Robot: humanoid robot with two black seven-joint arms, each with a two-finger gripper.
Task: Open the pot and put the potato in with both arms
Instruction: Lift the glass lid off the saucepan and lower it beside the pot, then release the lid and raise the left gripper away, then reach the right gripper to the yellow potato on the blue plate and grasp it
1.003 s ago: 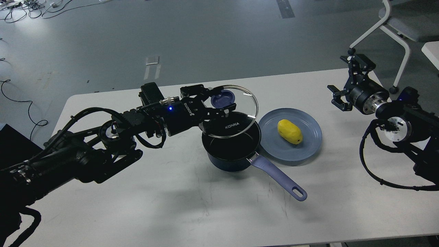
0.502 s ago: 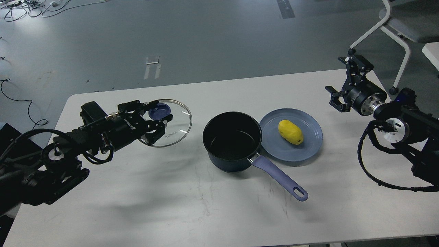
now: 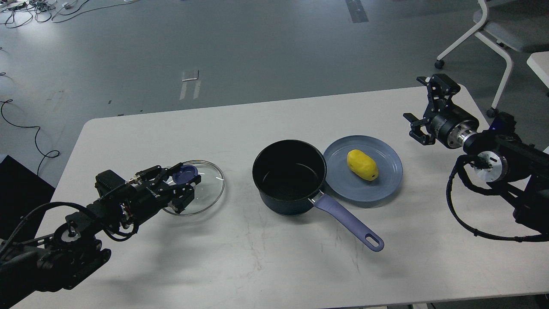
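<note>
The dark navy pot (image 3: 289,177) stands open at the table's middle, its black inside empty, its lavender handle (image 3: 349,223) pointing front right. The yellow potato (image 3: 363,165) lies on a flat blue plate (image 3: 386,180) just right of the pot. My left gripper (image 3: 183,185) is shut on the blue knob of the glass lid (image 3: 201,189), which is low over or on the table at the left. My right gripper (image 3: 422,107) is open and empty above the table's far right edge, well right of the plate.
The white table (image 3: 257,266) ends close behind my right gripper. A white-framed chair (image 3: 497,34) stands on the grey floor at the back right. Cables lie on the floor at the far left.
My left arm has carried the lid off the pot, leftward and down to the table's left side. My right gripper has hardly moved.
</note>
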